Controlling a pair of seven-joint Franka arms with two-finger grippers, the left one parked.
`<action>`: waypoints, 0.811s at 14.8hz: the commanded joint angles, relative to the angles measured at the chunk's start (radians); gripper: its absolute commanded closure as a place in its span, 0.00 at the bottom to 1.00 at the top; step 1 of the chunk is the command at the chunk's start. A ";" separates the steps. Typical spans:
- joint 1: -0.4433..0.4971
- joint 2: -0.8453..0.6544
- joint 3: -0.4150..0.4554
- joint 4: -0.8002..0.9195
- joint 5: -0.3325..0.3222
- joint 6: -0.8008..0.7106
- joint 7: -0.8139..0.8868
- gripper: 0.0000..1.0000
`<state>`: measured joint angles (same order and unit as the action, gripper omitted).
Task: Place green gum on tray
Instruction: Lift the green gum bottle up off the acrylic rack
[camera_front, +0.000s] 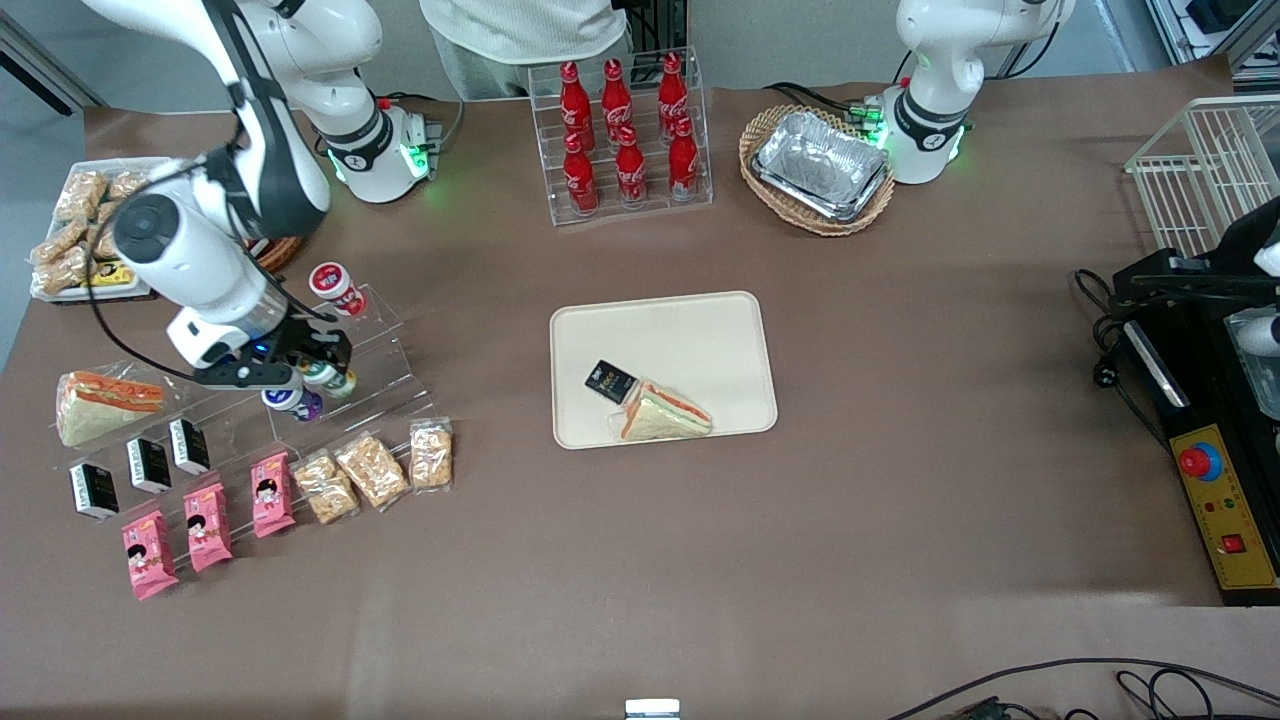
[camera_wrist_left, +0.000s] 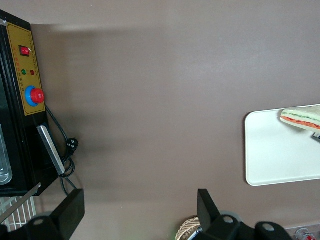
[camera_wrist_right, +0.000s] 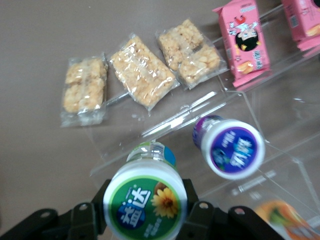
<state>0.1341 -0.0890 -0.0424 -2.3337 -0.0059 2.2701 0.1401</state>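
Observation:
The green gum (camera_wrist_right: 145, 205), a small canister with a green-and-white lid showing a yellow flower, sits between my right gripper's (camera_wrist_right: 146, 212) fingers (camera_wrist_right: 196, 210), which close on its sides. In the front view the gripper (camera_front: 312, 368) is over the clear acrylic stand (camera_front: 385, 340), with the green gum (camera_front: 330, 377) in it. The cream-beige tray (camera_front: 690, 330) lies at the table's middle, well away toward the parked arm's end; it holds a wrapped sandwich (camera_front: 665, 412) and a small black packet (camera_front: 610, 381). The tray's corner also shows in the left wrist view (camera_wrist_left: 270, 160).
A purple-lidded canister (camera_wrist_right: 232, 150) lies beside the green gum on the stand; a red-lidded one (camera_front: 335, 282) stands higher up. Snack bags (camera_wrist_right: 142, 70), pink packets (camera_wrist_right: 242, 40), black packets (camera_front: 150, 463) and a sandwich (camera_front: 105, 403) lie around it. Cola bottles (camera_front: 625, 135) and a foil tray in a basket (camera_front: 820, 165) stand farther back.

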 joint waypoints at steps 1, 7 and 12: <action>-0.005 -0.017 0.002 0.259 -0.006 -0.361 -0.010 0.62; 0.019 0.000 0.010 0.585 0.056 -0.711 0.006 0.62; 0.024 0.023 0.212 0.640 0.080 -0.713 0.247 0.69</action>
<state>0.1535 -0.1224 0.0616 -1.7688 0.0560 1.5814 0.2407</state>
